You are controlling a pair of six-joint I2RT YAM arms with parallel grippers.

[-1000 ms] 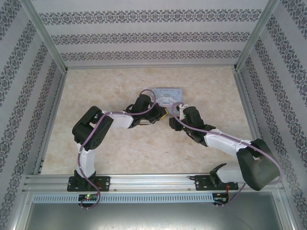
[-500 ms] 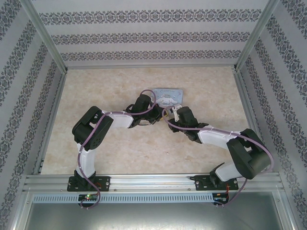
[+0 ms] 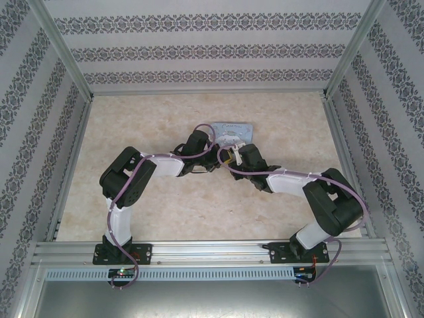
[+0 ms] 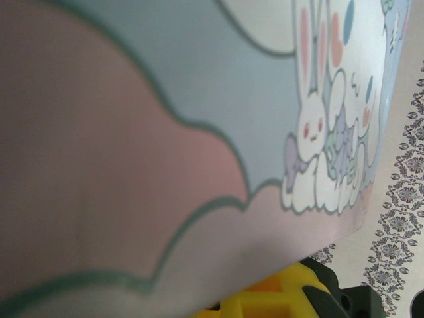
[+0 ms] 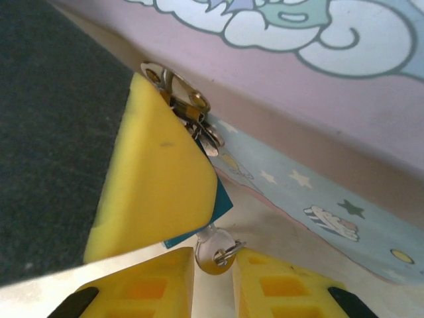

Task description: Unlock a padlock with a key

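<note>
Moved: right hand [image 3: 232, 154] has dropped and turned a little at the tin's [image 3: 240, 130] near edge, beside the left hand [image 3: 212, 160].
Progress: early, I judge. The key [image 5: 212, 253] has its head between the right fingers, its blade hidden; turning it and freeing the shackle are left.
Padlock [image 5: 192, 116]: against the tin's side, behind the left hand's yellow pad.
Right hand: narrow, closing on the key's head.
Left hand: closed tight. I can't tell whether it pins the padlock.

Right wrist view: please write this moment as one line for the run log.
left gripper: shut, at front of the tin | right gripper: pads either side of the key head, grip unclear
</note>
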